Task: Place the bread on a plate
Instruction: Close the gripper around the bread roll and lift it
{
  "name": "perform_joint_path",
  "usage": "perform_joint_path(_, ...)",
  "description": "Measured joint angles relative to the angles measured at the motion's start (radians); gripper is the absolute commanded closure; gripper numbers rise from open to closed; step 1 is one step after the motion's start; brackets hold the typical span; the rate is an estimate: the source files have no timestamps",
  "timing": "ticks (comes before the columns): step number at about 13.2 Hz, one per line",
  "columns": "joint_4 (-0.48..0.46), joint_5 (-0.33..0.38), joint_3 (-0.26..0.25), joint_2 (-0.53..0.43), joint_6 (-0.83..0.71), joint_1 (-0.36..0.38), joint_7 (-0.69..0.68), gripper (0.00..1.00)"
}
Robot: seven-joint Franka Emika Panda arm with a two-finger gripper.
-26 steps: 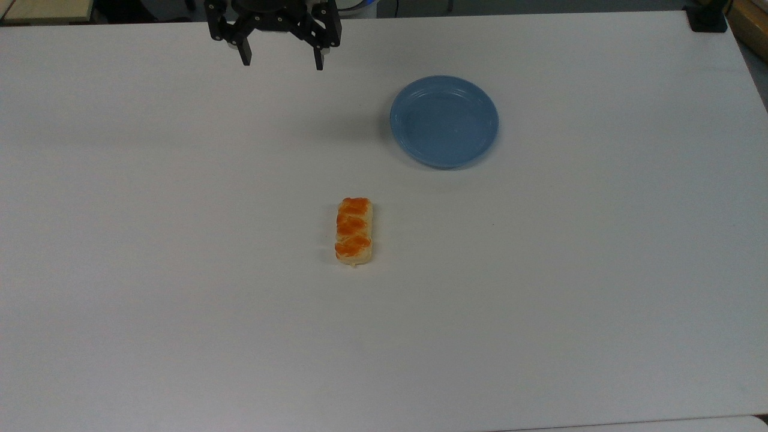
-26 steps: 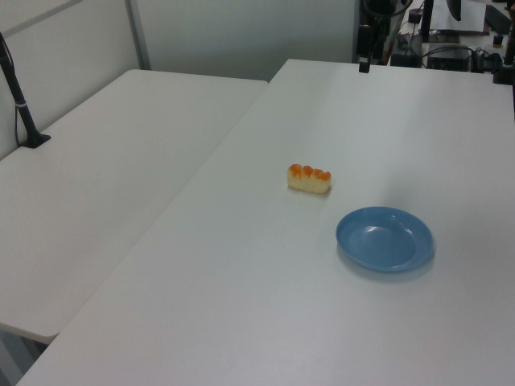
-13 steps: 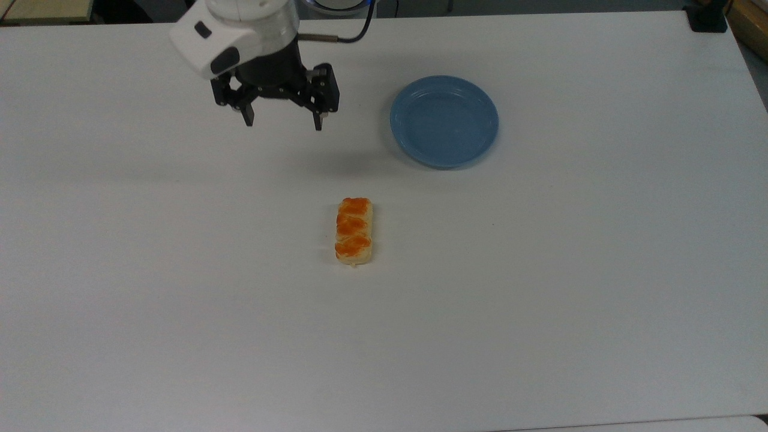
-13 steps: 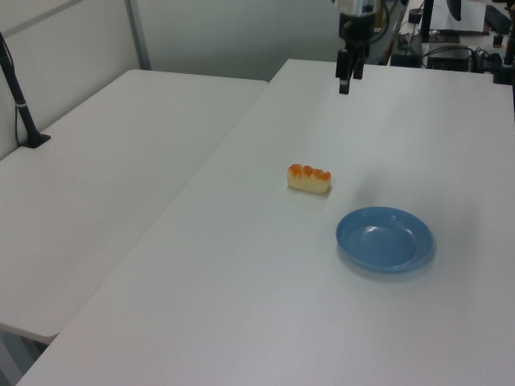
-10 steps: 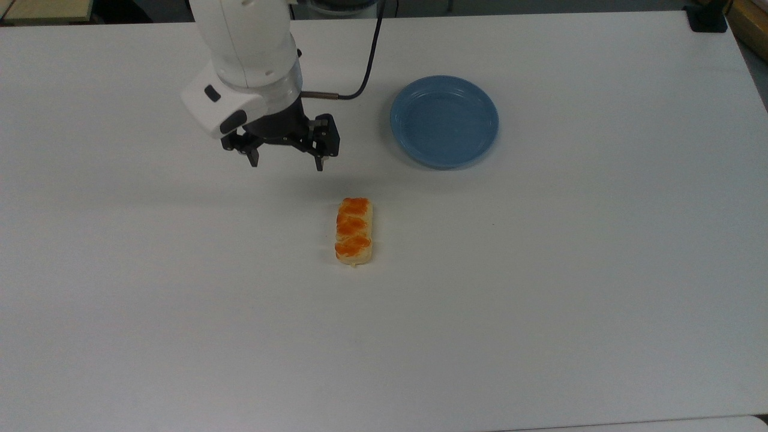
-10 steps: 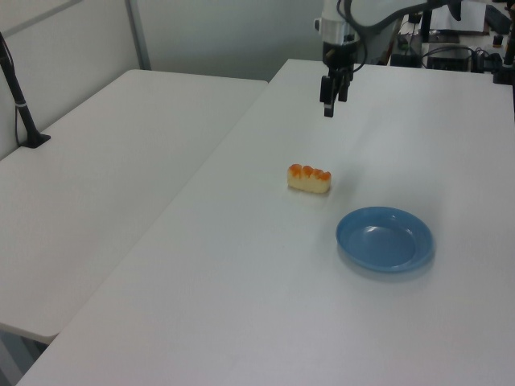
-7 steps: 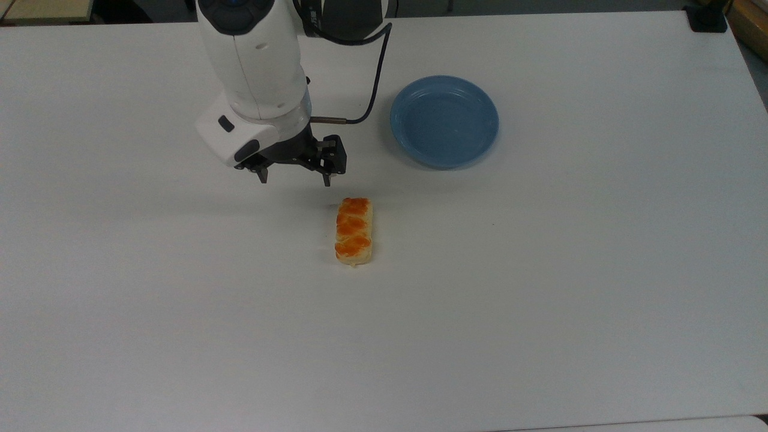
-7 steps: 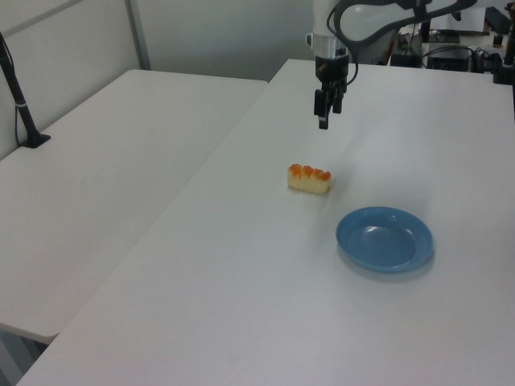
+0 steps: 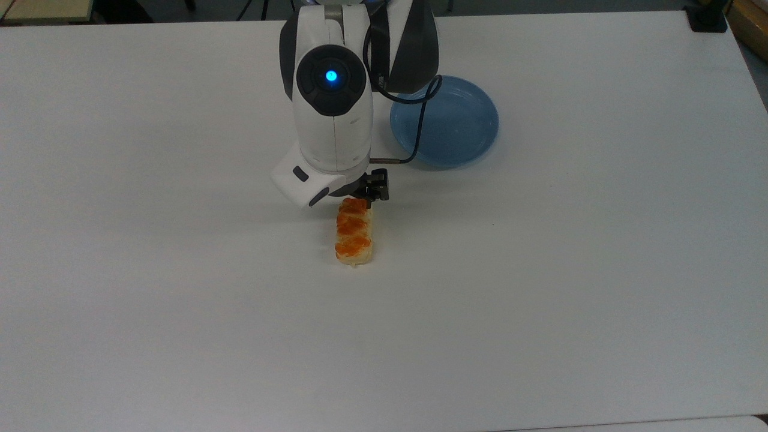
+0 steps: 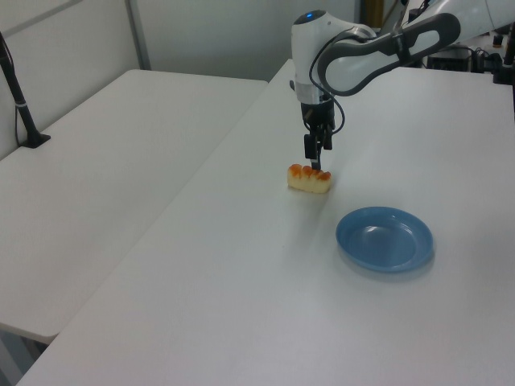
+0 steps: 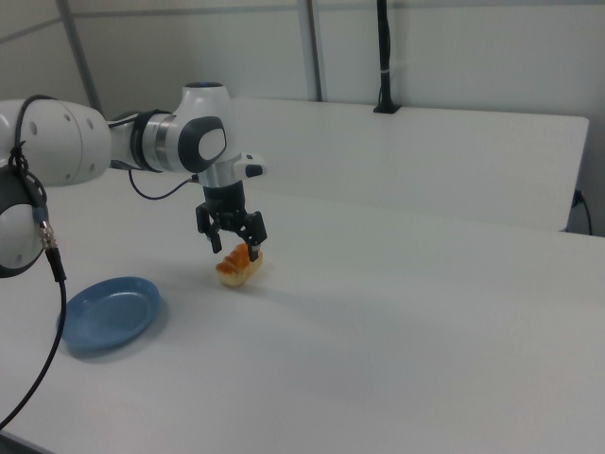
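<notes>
The bread [image 9: 354, 235] lies flat on the white table [image 9: 540, 270], a pale-yellow bar with four orange-brown lobes; it also shows as the bread [image 10: 310, 178] and the bread [image 11: 237, 269]. My gripper [image 11: 235, 249] hangs open just above the bread's end nearest the arm, one finger on each side of it, and holds nothing. In the left view the gripper [image 10: 315, 159] points straight down at the bread. The blue plate [image 9: 462, 120] stands apart from the bread, toward the top view's upper right, with the arm covering its left rim. The plate [image 10: 385, 239] is bare, as is the plate [image 11: 109, 312].
The arm's black cable [image 9: 420, 129] loops over the plate's left edge. A second white table [image 10: 105, 177] adjoins on the left view's left, with a black post [image 10: 20, 104] on it. A black clamp [image 9: 708, 18] sits at the top view's upper right corner.
The arm has swung from the table's far edge toward the bread and come down, its open gripper now over the bread's near end. Bread and plate have not moved.
</notes>
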Motion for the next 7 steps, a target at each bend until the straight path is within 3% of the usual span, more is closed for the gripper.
perform_joint_path(5,0.001,-0.057,0.025,0.062,0.051,0.014,0.102,0.01)
perform_joint_path(7,0.002,-0.076,0.025,0.084,0.077,0.025,0.144,0.16)
